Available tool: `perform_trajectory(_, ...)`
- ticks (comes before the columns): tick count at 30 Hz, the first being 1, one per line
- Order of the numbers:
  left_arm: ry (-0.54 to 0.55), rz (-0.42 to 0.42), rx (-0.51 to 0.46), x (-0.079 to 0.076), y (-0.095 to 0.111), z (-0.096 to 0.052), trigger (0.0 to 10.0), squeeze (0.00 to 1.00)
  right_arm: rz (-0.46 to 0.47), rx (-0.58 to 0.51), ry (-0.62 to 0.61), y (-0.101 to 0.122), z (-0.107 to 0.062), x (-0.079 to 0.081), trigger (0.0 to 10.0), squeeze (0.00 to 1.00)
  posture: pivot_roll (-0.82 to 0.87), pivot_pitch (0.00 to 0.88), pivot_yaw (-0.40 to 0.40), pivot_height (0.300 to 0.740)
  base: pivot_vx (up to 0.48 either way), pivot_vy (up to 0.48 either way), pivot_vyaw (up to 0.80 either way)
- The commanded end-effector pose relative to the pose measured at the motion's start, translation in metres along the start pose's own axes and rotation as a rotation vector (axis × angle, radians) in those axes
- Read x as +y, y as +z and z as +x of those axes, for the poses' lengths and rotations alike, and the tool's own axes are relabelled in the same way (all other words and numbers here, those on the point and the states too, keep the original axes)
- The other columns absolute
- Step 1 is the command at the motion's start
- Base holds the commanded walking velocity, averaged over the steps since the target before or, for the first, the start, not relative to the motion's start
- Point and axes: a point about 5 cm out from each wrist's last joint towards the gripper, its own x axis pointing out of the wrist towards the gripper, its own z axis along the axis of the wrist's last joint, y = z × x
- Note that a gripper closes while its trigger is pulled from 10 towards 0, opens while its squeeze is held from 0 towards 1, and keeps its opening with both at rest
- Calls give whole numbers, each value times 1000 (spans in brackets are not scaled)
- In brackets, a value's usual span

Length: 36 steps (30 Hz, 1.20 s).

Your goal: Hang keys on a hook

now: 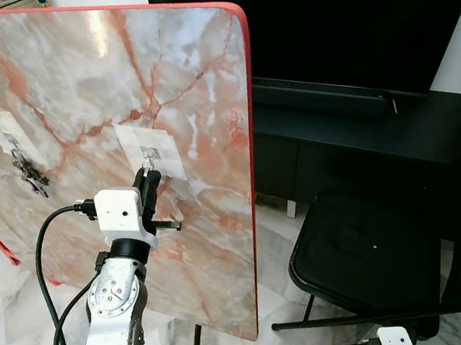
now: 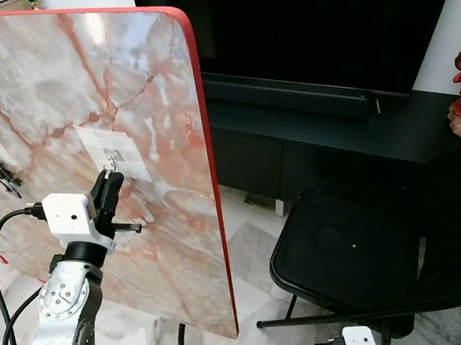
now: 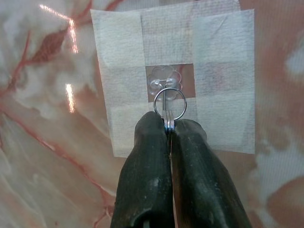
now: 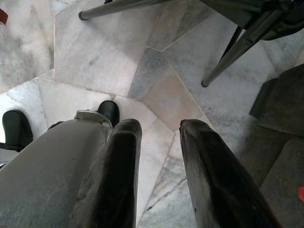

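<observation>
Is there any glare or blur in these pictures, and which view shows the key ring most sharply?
Left wrist view: sharpest; the key ring is crisp at the clear hook, pinched in the left tool, with bright glare streaks on the marble board. Left eye view: evenly lit, the ring small, the television very dark. Right wrist view: the right tool looms soft and close over the shaded floor.

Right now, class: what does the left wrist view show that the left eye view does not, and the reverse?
Left wrist alone: the small clear plastic hook in detail, threaded by the silver key ring pinched in the shut left pincer. Left eye alone: the black folding chair, the black TV, other hung keys. Both: the pink marble board and white tape patch.
</observation>
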Motion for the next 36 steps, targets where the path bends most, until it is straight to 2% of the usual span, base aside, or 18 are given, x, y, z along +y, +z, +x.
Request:
perform_trajectory(1, 19, -15, 29, 3, -4, 0, 10000, 0, -15, 4, -6, 0, 0, -1, 10000, 0, 17, 0, -23, 723, 0, 0, 0)
perform_trajectory(11, 54, -71, 67, 5, -10, 4, 10000, 0, -15, 5, -6, 0, 0, -2, 10000, 0, 13, 0, -23, 723, 0, 0, 0)
perform_trajectory(20, 43, -74, 49, 3, -7, 11, 10000, 0, -14, 4, -8, 0, 0, -2, 10000, 0, 10, 0, -21, 723, 0, 0, 0)
perform_trajectory(36, 19, -75, 75, -2, -12, 16, 10000, 0, -15, 6, -5, 0, 0, -1, 10000, 0, 7, 0, -22, 723, 0, 0, 0)
